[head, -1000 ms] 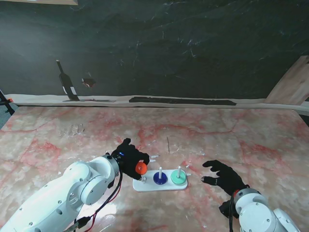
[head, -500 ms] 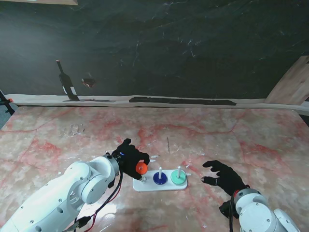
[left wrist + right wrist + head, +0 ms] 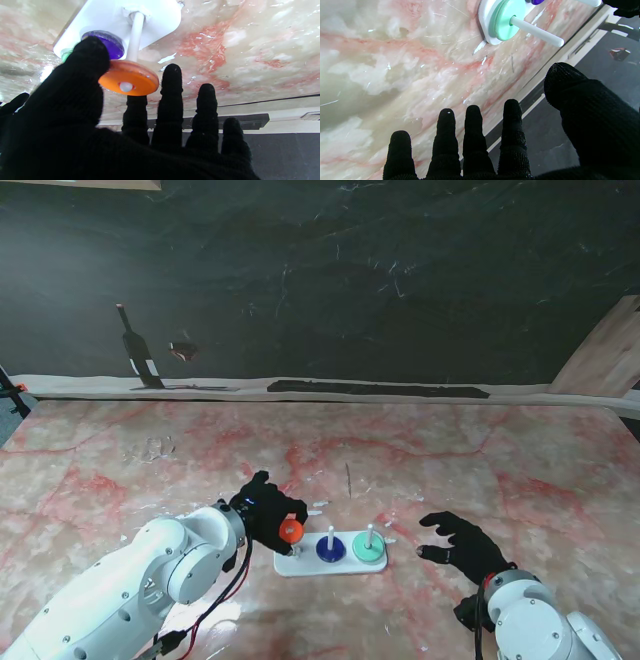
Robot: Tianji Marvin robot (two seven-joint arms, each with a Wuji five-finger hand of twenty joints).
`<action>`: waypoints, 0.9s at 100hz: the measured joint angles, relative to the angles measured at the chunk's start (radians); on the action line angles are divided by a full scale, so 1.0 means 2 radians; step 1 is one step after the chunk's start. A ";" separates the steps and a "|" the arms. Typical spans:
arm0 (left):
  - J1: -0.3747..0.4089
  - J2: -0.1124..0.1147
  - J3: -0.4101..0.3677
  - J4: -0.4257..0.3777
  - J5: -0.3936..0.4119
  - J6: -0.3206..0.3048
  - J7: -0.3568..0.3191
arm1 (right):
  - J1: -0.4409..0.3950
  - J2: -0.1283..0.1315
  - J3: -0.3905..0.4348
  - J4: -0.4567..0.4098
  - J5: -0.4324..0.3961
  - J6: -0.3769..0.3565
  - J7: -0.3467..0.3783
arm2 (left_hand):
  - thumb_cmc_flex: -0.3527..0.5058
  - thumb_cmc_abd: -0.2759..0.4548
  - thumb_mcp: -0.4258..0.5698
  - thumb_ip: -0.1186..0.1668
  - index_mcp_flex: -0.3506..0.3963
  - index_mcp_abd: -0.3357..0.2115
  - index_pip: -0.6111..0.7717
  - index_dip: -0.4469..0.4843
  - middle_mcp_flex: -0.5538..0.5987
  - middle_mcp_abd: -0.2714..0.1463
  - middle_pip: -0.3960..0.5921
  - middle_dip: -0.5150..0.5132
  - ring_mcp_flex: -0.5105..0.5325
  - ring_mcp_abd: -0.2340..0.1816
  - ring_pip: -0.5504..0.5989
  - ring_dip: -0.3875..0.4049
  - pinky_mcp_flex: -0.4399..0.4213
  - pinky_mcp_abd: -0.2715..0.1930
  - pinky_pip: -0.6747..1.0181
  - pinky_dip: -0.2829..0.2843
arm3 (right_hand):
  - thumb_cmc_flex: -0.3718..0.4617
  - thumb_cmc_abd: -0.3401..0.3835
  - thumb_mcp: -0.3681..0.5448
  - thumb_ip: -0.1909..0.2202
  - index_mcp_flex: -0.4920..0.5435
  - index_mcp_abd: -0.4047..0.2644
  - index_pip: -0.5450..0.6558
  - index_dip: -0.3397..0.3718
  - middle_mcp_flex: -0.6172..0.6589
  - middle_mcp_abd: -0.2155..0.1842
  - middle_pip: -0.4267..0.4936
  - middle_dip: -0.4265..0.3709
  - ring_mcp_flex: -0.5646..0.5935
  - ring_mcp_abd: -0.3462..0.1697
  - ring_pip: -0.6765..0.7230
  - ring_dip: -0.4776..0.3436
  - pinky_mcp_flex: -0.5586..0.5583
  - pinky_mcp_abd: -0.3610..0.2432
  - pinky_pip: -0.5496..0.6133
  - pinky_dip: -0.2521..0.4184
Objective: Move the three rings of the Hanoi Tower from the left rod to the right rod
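A white base (image 3: 302, 568) carries three rods. My left hand (image 3: 262, 505) is part open, with the orange ring (image 3: 290, 530) between thumb and forefinger. In the left wrist view the orange ring (image 3: 135, 78) sits at the tip of the left rod (image 3: 135, 37), and the rod's end shows through the ring's hole. The blue ring (image 3: 330, 549) lies at the foot of the middle rod. The green ring (image 3: 369, 549) lies on the right rod (image 3: 537, 31). My right hand (image 3: 465, 545) rests open to the right of the base, apart from it.
The pink marble table (image 3: 480, 470) ends at a white strip (image 3: 250, 385) along its far edge, with a dark wall behind. A wooden board (image 3: 608, 355) leans at the far right.
My left hand and the orange ring have shifted very slightly down at the left rod's tip. The right hand has not moved.
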 measured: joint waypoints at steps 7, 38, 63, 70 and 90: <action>0.000 0.000 0.000 0.002 -0.002 0.000 0.001 | 0.000 0.000 0.000 0.000 0.000 0.000 0.000 | 0.000 0.000 0.000 0.000 0.000 0.000 0.000 0.000 0.000 0.000 0.000 0.000 0.000 0.000 0.000 0.000 0.000 0.000 0.000 0.000 | 0.000 0.000 0.000 0.000 0.000 0.000 0.000 0.000 0.000 0.000 0.000 0.000 0.000 0.000 0.000 0.000 0.000 0.000 0.000 0.000; -0.003 0.000 0.009 0.015 -0.008 0.003 0.008 | 0.002 0.000 -0.001 0.001 -0.001 0.000 0.001 | 0.000 0.001 0.000 0.000 -0.001 0.000 0.000 -0.003 -0.008 0.000 -0.005 -0.005 0.000 -0.001 0.000 0.000 0.000 0.000 -0.002 0.000 | 0.000 0.000 0.000 0.000 0.000 0.000 0.000 0.000 0.000 0.000 0.000 0.000 0.000 0.000 0.000 0.000 0.000 0.000 0.000 0.000; -0.004 -0.001 0.013 0.019 -0.004 0.005 0.012 | 0.002 0.000 -0.001 0.002 -0.002 0.000 0.002 | -0.001 0.002 0.013 0.000 -0.015 0.018 0.000 -0.034 -0.066 -0.001 -0.058 -0.070 -0.023 -0.009 0.000 0.000 0.000 0.000 -0.028 0.000 | 0.000 0.000 0.000 0.000 0.000 0.000 0.000 0.000 0.000 0.000 0.000 0.000 0.000 0.000 0.000 0.000 0.000 0.000 0.000 0.000; -0.004 -0.001 0.013 0.020 -0.002 0.006 0.013 | 0.002 0.000 -0.001 0.002 -0.002 0.000 0.002 | -0.001 0.002 0.017 0.000 -0.027 0.033 -0.001 -0.046 -0.079 0.005 -0.064 -0.087 -0.028 -0.011 -0.002 -0.001 0.000 0.000 -0.034 0.006 | 0.000 0.000 0.000 0.000 0.000 0.000 0.000 0.000 0.000 0.000 0.000 0.000 0.000 0.000 0.000 0.000 0.000 0.000 0.000 0.000; -0.003 -0.001 0.012 0.020 -0.001 0.006 0.012 | 0.002 0.000 -0.001 0.002 -0.002 -0.001 0.002 | -0.001 -0.005 0.017 0.001 -0.042 0.060 -0.032 -0.079 -0.109 0.012 -0.079 -0.118 -0.049 -0.013 -0.007 -0.003 -0.001 0.000 -0.051 0.017 | 0.000 0.000 0.000 0.000 0.000 0.000 0.000 0.000 0.000 0.000 0.000 0.000 0.000 0.000 0.000 0.000 0.000 0.000 0.000 0.000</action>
